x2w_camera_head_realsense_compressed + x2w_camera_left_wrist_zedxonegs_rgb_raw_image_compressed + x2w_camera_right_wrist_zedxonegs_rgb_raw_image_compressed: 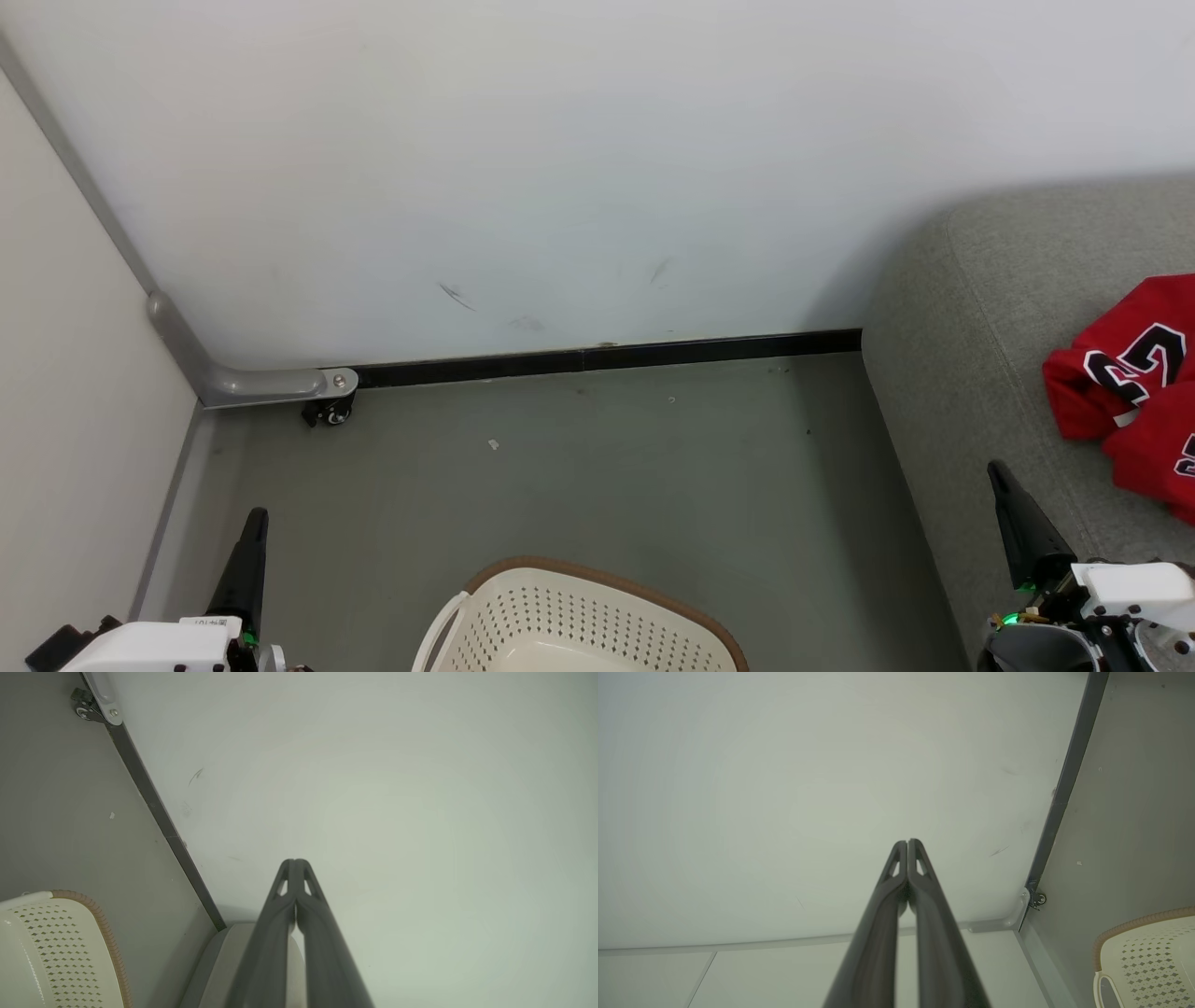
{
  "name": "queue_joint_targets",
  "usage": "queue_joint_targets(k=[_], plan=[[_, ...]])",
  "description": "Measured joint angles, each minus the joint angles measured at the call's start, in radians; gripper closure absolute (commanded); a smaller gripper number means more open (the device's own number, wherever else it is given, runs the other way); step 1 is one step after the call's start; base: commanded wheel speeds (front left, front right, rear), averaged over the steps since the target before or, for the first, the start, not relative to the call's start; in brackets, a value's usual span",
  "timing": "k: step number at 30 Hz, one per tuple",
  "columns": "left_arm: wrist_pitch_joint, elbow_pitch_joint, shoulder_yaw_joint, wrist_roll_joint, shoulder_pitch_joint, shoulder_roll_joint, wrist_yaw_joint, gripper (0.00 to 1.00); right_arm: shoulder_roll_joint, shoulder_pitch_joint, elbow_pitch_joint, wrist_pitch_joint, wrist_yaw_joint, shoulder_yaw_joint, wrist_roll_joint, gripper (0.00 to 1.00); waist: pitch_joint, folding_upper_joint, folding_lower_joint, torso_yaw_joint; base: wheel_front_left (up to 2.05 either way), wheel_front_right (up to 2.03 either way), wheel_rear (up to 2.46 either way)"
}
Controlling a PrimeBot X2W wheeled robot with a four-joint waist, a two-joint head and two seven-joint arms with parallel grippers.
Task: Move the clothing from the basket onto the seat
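**Lying heaped on the seat [962, 373]: the clothing [1134, 392]**

Found the clothing in a crumpled red heap on the grey seat, at the right edge of the head view and cut off by the frame. Read black, white-edged numerals on two of its folds. Could not tell one garment from the other in the heap.

Saw the basket [560, 616] on the grey floor [560, 467], at the bottom edge of the head view, between the two hands and left of the seat's rounded front. Made out only its far end: brown rim, cream perforated wall, one side handle. Could not tell what lay deeper inside.

Noted the left hand [254, 523] at the lower left, clenched and grasping nothing. Saw its dark fingers [275, 933] pressed together in the left wrist view and pointed at the white wall [560, 168].

Noted the right hand [997, 471] at the lower right, likewise clenched and empty, shown against the seat's front edge, near the clothing but apart from it. Saw its fingers meet at the tips in the right wrist view, again with the wall behind them.

Marked a black skirting strip [607, 357] along the foot of the wall. Spotted a small caster [329, 411] under a grey bracket [271, 383] in the left corner.
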Motion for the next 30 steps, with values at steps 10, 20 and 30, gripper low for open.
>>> queue_joint_targets(k=[10,20,30], plan=[[0.000,0.000,0.000,0.000,0.000,0.000,0.000,1.00,0.000,0.000,0.000,0.000,0.000,0.000,0.000,1.00,0.000,0.0000,0.0000,0.000,0.00,0.00,0.00],[0.000,0.000,0.000,0.000,0.000,0.000,0.000,1.00,0.000,0.000,0.000,0.000,0.000,0.000,0.000,1.00,0.000,0.0000,-0.0001,0.000,0.00,0.00,0.00],[0.000,0.000,0.000,0.000,0.000,0.000,0.000,1.00,0.000,0.000,0.000,0.000,0.000,0.000,0.000,1.00,0.000,0.0000,-0.0001,0.000,0.00,0.00,0.00]])
